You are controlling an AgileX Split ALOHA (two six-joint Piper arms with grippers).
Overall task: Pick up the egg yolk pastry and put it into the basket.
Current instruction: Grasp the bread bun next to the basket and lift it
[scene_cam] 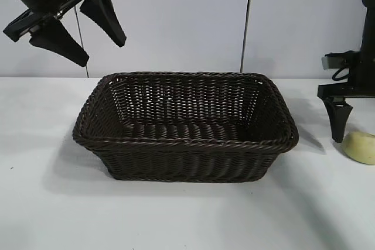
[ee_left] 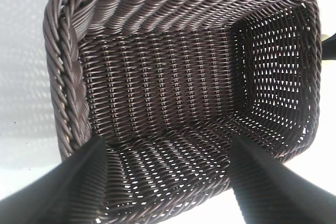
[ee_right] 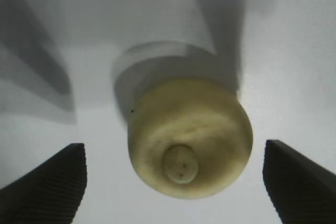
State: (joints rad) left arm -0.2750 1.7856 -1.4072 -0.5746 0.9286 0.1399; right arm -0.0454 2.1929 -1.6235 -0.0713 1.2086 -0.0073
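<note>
The egg yolk pastry (scene_cam: 361, 147), a small pale yellow dome, rests on the white table at the far right edge of the exterior view. My right gripper (scene_cam: 343, 133) hangs just over it, open; in the right wrist view the pastry (ee_right: 190, 139) lies between the two spread fingers without touching either. The dark brown wicker basket (scene_cam: 176, 141) stands mid-table with nothing inside. My left gripper (scene_cam: 102, 48) is raised above the basket's left end, open and holding nothing. Its wrist view looks down into the basket (ee_left: 173, 98).
White table (scene_cam: 176, 215) runs in front of the basket and to its left. A pale wall with a dark vertical seam (scene_cam: 248, 21) stands behind. The right arm's body (scene_cam: 366, 57) rises at the right edge.
</note>
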